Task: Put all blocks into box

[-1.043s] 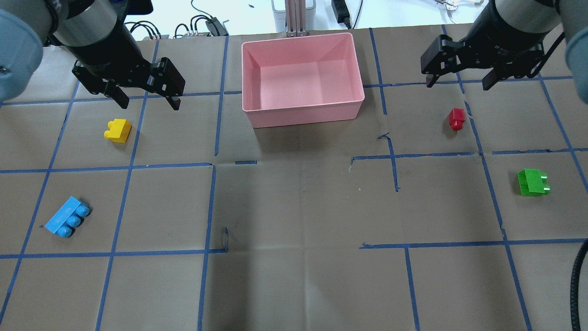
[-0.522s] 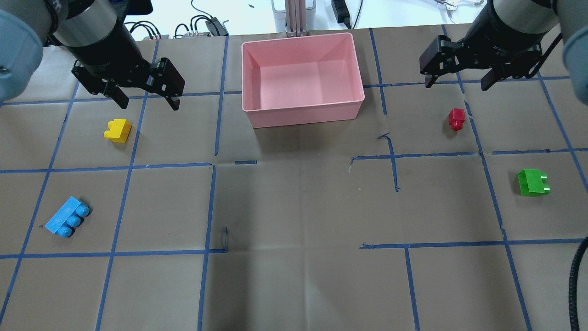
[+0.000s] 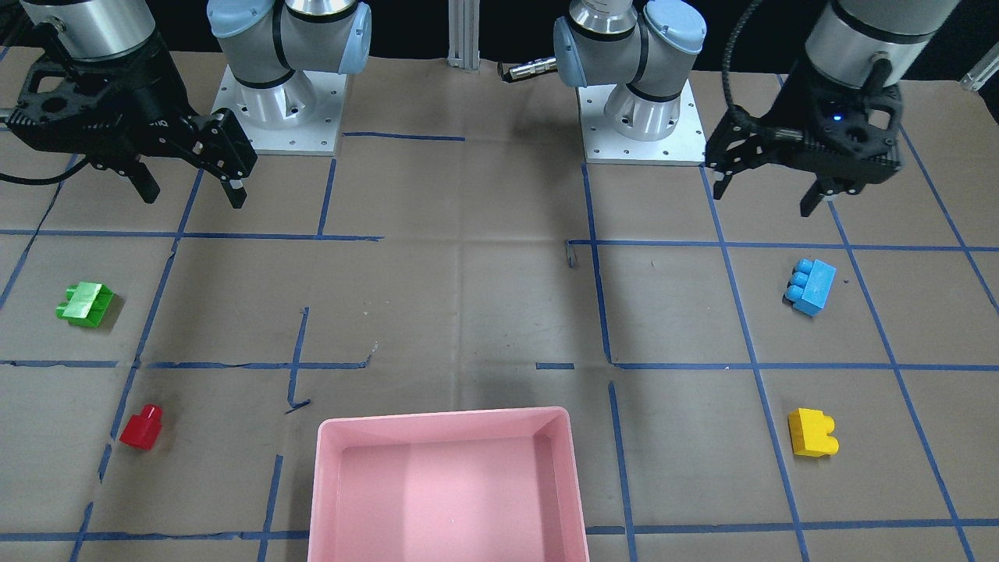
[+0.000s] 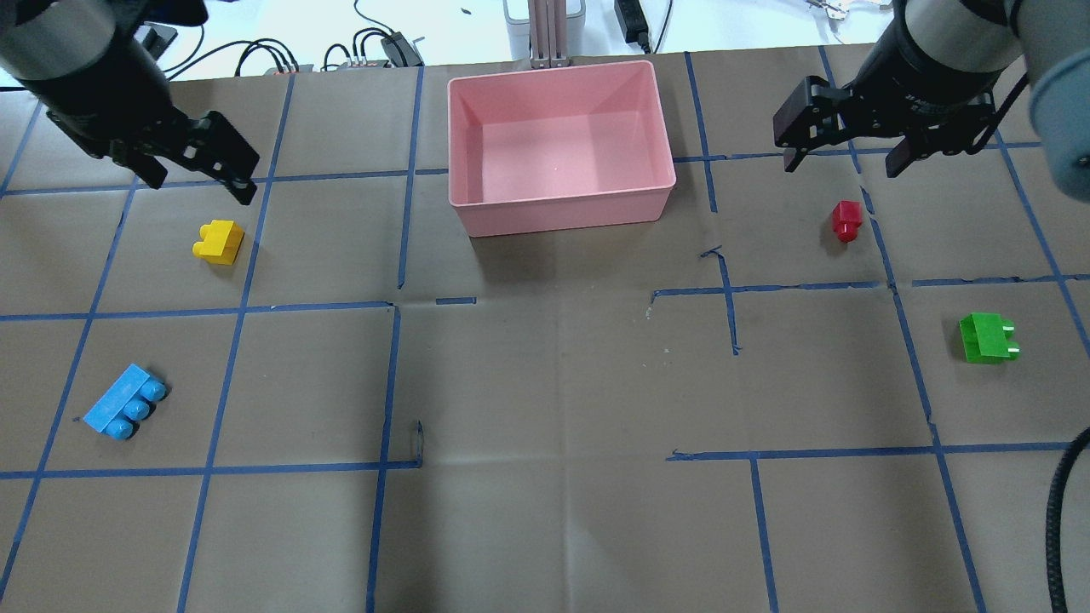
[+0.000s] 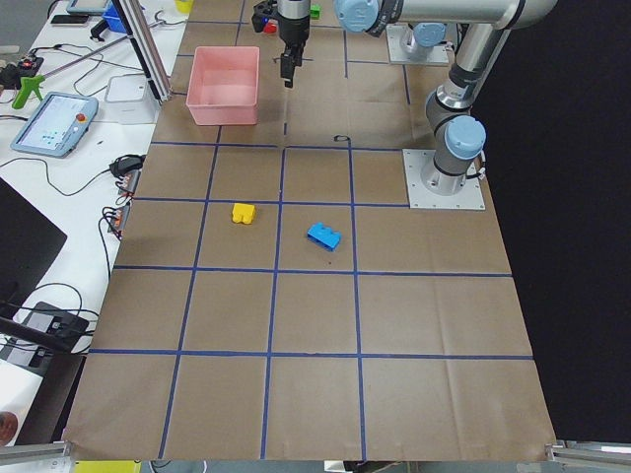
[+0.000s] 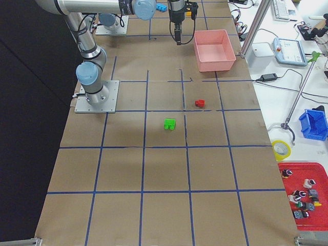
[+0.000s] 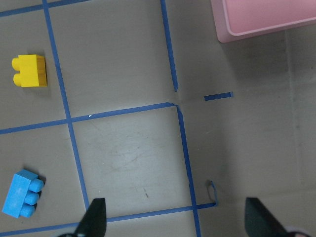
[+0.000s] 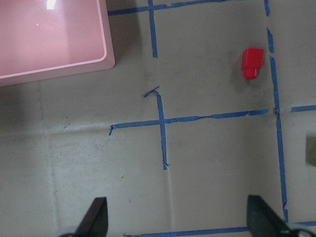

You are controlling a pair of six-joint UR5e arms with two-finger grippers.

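L tool (image 4: pixel 198 183), R tool (image 4: pixel 841 166): wide open, empty. On tabletop (image 4: pixel 545 383), outside pink box (image 4: pixel 562 211): yellow block (image 4: pixel 219 242), blue block (image 4: pixel 125 413), red block (image 4: pixel 846 220), green block (image 4: pixel 988 338).

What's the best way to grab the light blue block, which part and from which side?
Come straight down from above, probably with the left gripper, which is nearer. The light blue block lies on its side, with a flat long face up and its three studs pointing sideways. So close on the two short, flat end faces rather than on the rounded studs.
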